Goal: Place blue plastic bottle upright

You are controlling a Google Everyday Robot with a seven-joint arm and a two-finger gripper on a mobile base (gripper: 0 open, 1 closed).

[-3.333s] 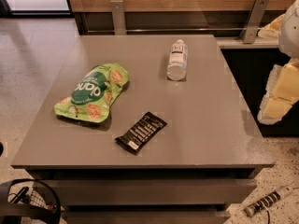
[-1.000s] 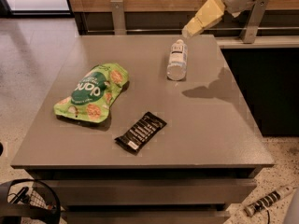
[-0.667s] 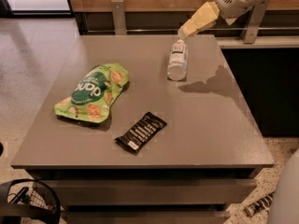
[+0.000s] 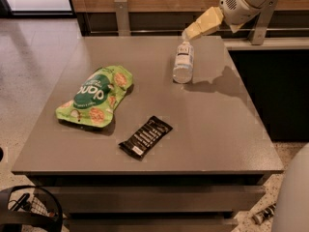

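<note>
On the table's far right: the blue plastic bottle [image 4: 183, 64] lies on its side, clear with a white label, its narrower end towards the far edge.
Over the bottle's far end: the gripper [image 4: 188, 33], cream-coloured, hangs with its tip clear above that end, not touching it.
Grip state: cannot tell whether it is released or clenched.
Arm: the white arm [image 4: 244, 1] reaches in from the upper right and casts a shadow on the tabletop right of the bottle.
Neighbours: a green snack bag [image 4: 96, 95] lies flat on the left half, well apart from the bottle; a black snack bar [image 4: 146, 137] lies askew near the front middle, apart from both.
Open room: bare grey table [image 4: 222, 129] stretches in front of the bottle and to its right as far as the right edge.
Edges: the bottle is near the far edge and nearer the right edge than the left; behind the table stand metal rail posts [image 4: 121, 16] and wood panelling.
Contents: whether the bottle holds liquid cannot be told.
</note>
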